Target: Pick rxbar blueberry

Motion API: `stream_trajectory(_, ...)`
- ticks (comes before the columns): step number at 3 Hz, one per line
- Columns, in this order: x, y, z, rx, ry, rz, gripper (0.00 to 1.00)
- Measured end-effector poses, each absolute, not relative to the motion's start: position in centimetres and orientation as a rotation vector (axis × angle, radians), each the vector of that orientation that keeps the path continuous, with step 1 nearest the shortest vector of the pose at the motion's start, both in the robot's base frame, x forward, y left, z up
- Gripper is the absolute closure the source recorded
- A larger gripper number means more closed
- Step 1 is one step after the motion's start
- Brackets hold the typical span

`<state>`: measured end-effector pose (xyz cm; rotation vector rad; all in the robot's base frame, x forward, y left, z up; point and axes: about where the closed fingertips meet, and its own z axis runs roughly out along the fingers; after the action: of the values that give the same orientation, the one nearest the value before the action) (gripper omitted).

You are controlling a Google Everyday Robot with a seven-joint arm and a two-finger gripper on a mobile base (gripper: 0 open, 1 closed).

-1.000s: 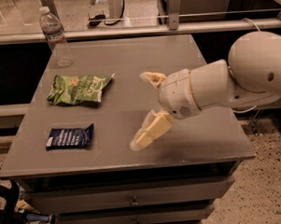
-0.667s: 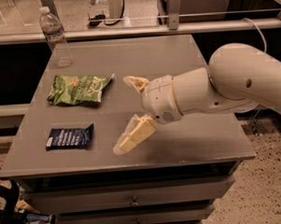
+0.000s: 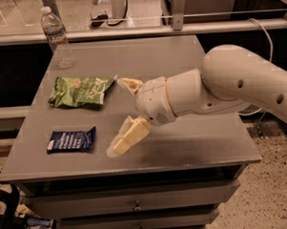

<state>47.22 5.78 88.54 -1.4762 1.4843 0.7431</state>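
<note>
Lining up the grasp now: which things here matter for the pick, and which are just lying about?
For the job:
rxbar blueberry, flat at the front left of the table
claw, open, hovering beside it, not touching

Just lying about:
green snack bag, behind the bar
water bottle, upright at the back left corner

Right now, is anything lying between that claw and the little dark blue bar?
No. In the camera view only bare table top lies between the open gripper over mid-table and the rxbar blueberry; the green bag sits farther back.
</note>
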Motion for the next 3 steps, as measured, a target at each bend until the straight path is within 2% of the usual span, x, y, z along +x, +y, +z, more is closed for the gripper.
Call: stream_trajectory(3,47.4,12.4,85.3,-1.479,1.481,0.865,0.00)
